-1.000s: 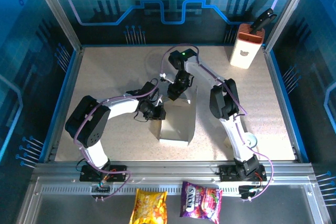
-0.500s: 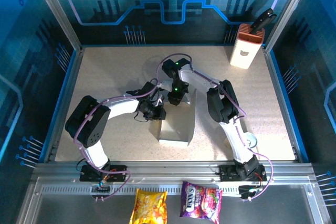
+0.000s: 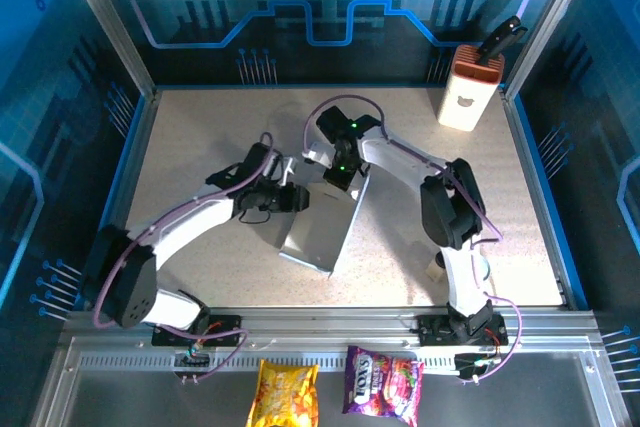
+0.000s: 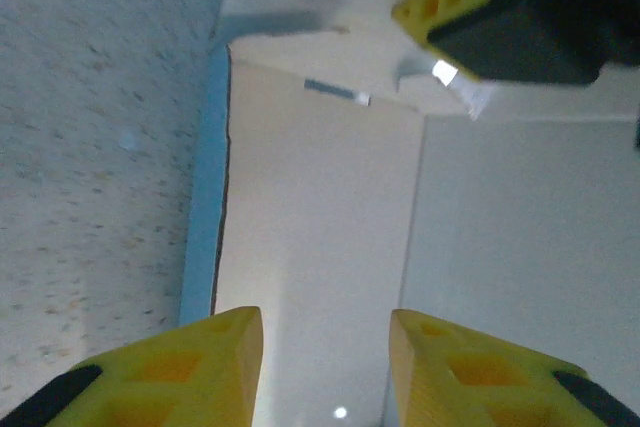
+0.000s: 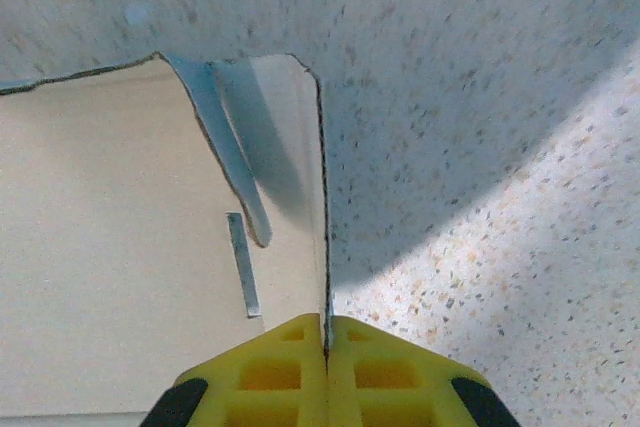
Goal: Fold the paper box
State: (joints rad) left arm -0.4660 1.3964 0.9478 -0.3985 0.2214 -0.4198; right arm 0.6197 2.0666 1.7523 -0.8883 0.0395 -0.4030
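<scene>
Pale grey-white, the paper box [image 3: 318, 232] lies part-folded near the middle of the table [image 3: 200, 147], skewed so that its long side runs from the centre toward the near edge. From above, both arms reach in over its far end: the left gripper [image 3: 298, 199] sits at the box's left far corner and the right gripper [image 3: 340, 175] at the far edge just beside it.

The wrist cameras add the detail of the grip. From the right wrist, the yellow fingers [image 5: 270, 372] are pressed flat together with the thin raw edge of a cardboard panel running straight into the seam between them, so this gripper pinches the box wall. A narrow slot [image 5: 243, 265] and a curved, blue-shadowed flap lie just beyond. From the left wrist, the two yellow fingers [image 4: 215, 362] stand a moderate gap apart with a creased panel of the box seen past them; they clamp nothing, and whether they touch the cardboard cannot be told. One yellow finger of the right gripper shows at the top of that view.

A white-and-orange container [image 3: 466, 97] stands in the far right corner, well apart from the box.
</scene>
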